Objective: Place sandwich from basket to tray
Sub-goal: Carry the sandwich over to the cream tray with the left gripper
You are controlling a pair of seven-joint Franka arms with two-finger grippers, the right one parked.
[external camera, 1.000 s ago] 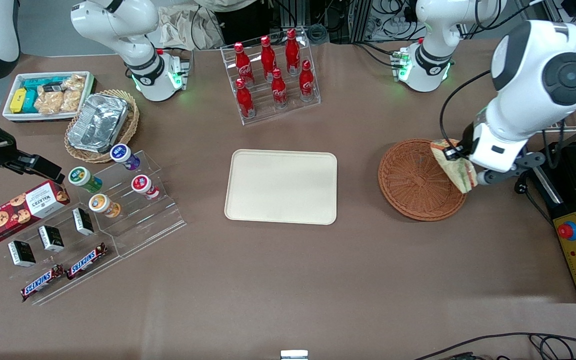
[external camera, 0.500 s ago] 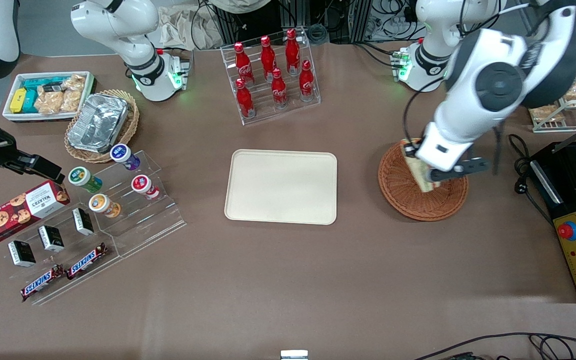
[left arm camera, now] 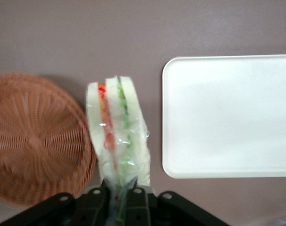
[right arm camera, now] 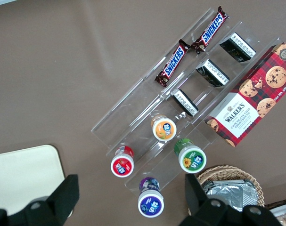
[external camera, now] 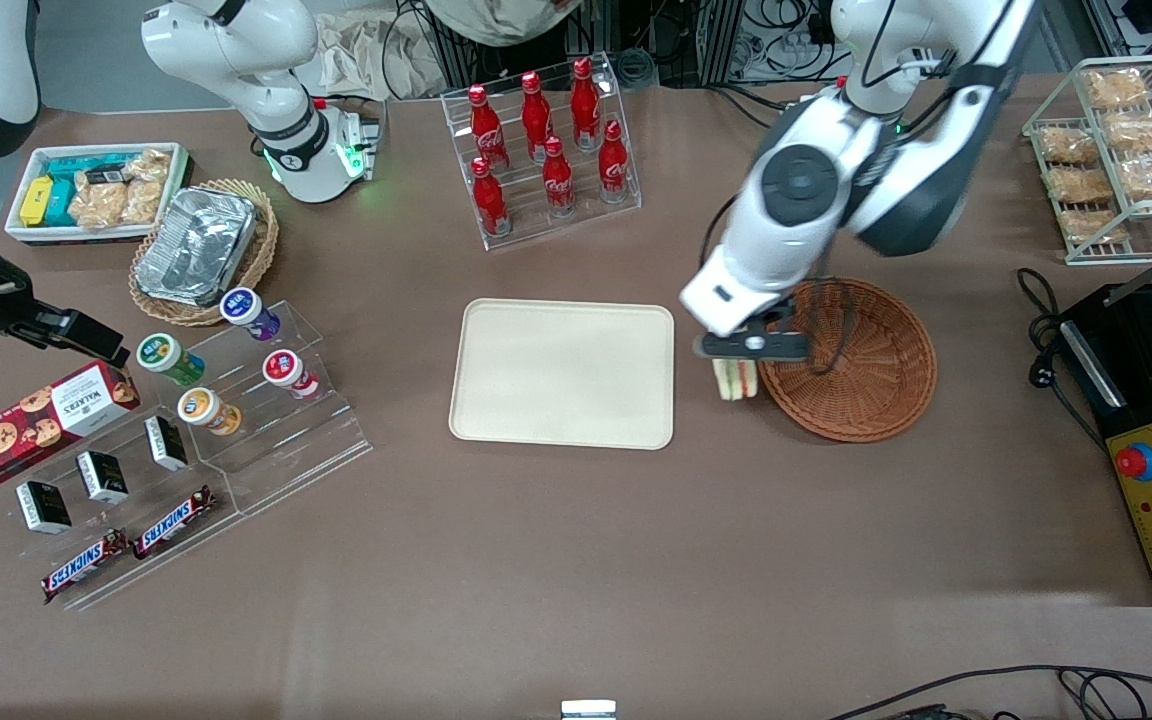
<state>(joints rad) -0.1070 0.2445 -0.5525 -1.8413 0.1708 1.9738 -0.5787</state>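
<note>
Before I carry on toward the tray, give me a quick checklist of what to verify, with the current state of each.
1. Grip: end effector shut on the sandwich, which hangs from it in its wrapper: ok.
2. Sandwich out of the basket: ok; it is over bare table between basket and tray.
3. Sandwich over the tray: not ok; it is beside the tray's edge, not yet above it.
4. Tray surface free for the drop: ok; nothing lies on it.
5. Path to the tray: ok; no object stands between.
6. Height above the table: cannot tell.
</note>
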